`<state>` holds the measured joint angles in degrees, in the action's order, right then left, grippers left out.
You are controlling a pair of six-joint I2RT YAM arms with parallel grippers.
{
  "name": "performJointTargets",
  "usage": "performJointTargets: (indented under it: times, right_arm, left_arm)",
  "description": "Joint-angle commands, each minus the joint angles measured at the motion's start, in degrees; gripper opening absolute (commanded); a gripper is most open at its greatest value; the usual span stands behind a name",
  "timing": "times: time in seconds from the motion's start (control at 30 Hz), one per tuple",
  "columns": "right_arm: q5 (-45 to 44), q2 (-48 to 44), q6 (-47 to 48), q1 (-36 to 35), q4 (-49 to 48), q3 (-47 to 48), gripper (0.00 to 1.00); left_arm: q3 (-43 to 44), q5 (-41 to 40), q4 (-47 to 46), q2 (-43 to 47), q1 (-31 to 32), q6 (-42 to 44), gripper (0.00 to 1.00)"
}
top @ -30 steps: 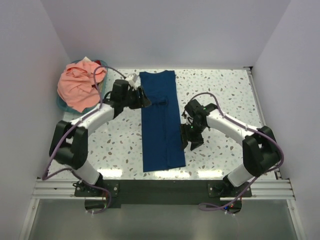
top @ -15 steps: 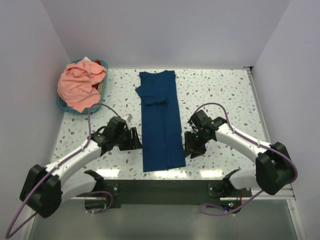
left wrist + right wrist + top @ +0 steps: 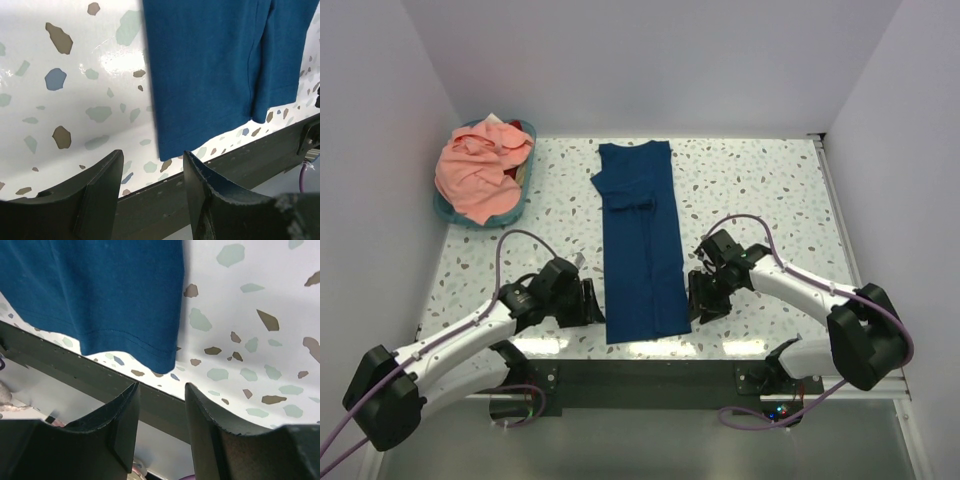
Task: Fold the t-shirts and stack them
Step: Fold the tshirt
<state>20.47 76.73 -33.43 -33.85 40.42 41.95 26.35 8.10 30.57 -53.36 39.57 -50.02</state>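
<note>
On the speckled counter [image 3: 770,190], the left hand [image 3: 591,302] and right hand [image 3: 699,300], both open and empty, flank the navy t-shirt [image 3: 640,250] hem between them, likely to fold it.

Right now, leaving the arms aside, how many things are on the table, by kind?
Shirts: 2, a blue shirt lying flat as a long strip and a pink shirt heaped in the basket.
Baskets: 1, the teal basket at the far left corner.
Total: 3. Any cloth buried under the pink shirt cannot be counted.
</note>
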Motion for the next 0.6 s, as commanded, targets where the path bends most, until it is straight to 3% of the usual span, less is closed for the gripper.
performJointTargets:
  times: [0.0, 0.37, 0.57]
  right_arm:
    - [0.9, 0.1, -0.7, -0.6, -3.6, 0.4, 0.46]
    - [0.9, 5.3, 0.3, -2.9, -5.8, -0.5, 0.43]
    - [2.7, 6.9, 0.9, -3.0, -7.3, -2.6, 0.31]
  left_arm:
    - [-1.5, 0.8, -1.5, 1.9, 0.7, -1.3, 0.56]
    - [-2.2, 2.4, -6.5, -2.4, 1.0, -0.3, 0.57]
    - [-5.6, 4.9, -11.5, -1.6, 2.7, -3.3, 0.57]
